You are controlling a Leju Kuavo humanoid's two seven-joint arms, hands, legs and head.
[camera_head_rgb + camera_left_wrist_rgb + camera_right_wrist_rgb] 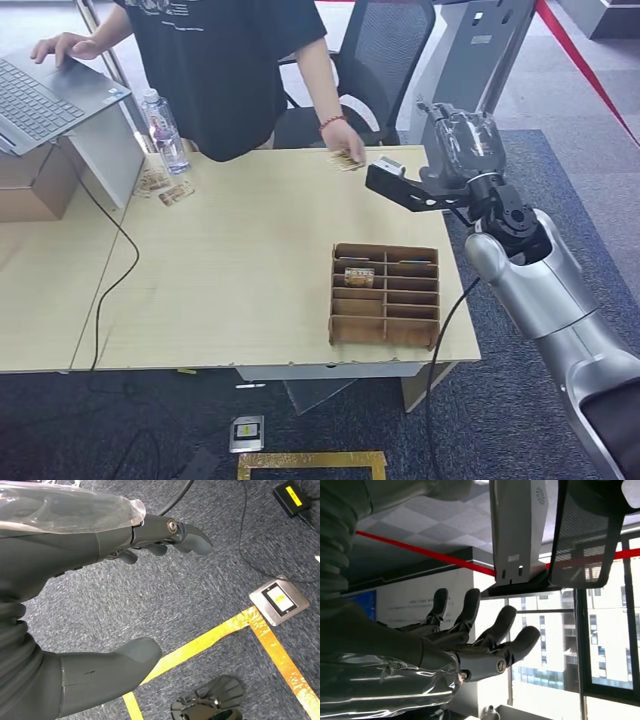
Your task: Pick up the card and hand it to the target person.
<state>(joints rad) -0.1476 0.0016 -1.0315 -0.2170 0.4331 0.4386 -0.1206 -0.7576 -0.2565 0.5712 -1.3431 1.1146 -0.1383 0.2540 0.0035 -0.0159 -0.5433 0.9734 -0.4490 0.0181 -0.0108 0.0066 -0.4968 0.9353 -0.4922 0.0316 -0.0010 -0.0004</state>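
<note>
Right hand raised over the pale wooden tabletop, fingers apart, empty. Person's hand holds small printed card. Left hand fingers close together, empty.

It was an office: a black mesh swivel chair stood beyond the robot hand, an open silver laptop far across the pale wooden worktop, grey carpet below.

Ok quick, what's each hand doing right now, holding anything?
Left hand: open, holding nothing, hanging over the carpet.
Right hand: open, fingers spread, holding nothing, raised near the table's far edge.
</note>
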